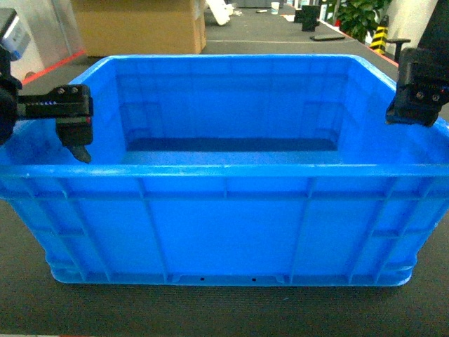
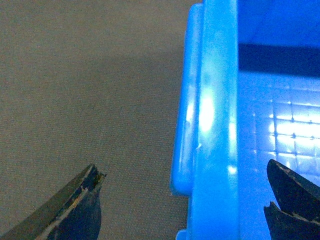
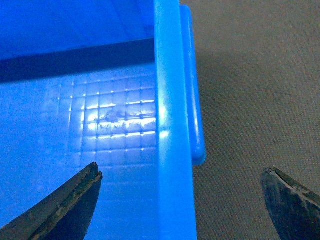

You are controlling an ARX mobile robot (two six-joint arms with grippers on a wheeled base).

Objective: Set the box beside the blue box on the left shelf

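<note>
1. The box (image 1: pixel 224 210) is a large bright-blue plastic crate, rectangular and open on top. It sits on a dark grey floor (image 1: pixel 210 309) with a fine woven, carpet-like texture, right in front of the robot and filling most of the head view.
2. Its outer walls are moulded into ribbed panels with upright and slanted ribs. A thick reinforced rim runs round the top, and two small holes show low in the near wall.
3. Inside, the floor of the box is flat and glossy with a faint raised grid pattern. In the right wrist view a scuffed patch shows among the bright reflections on that grid.
4. The left gripper (image 1: pixel 78 140) is black, with visible screws on its block. It hangs at the box's left rim. In the left wrist view its jaws are spread wide and straddle the rim: one dark, worn fingertip (image 2: pixel 82 200) is outside over the floor, the other is inside over the grid. They are not touching the plastic.
5. The right gripper (image 1: pixel 414 116) hangs at the right rim. Its jaws are likewise spread on either side of the rim, one fingertip (image 3: pixel 75 200) inside the box and one outside, clear of the wall.
6. Behind the box stands a brown cardboard carton (image 1: pixel 140 27), and farther right a green potted plant (image 1: pixel 361 15) and a yellow-and-black striped post (image 1: pixel 379 36).
7. No brand, label or readable writing shows on anything.
</note>
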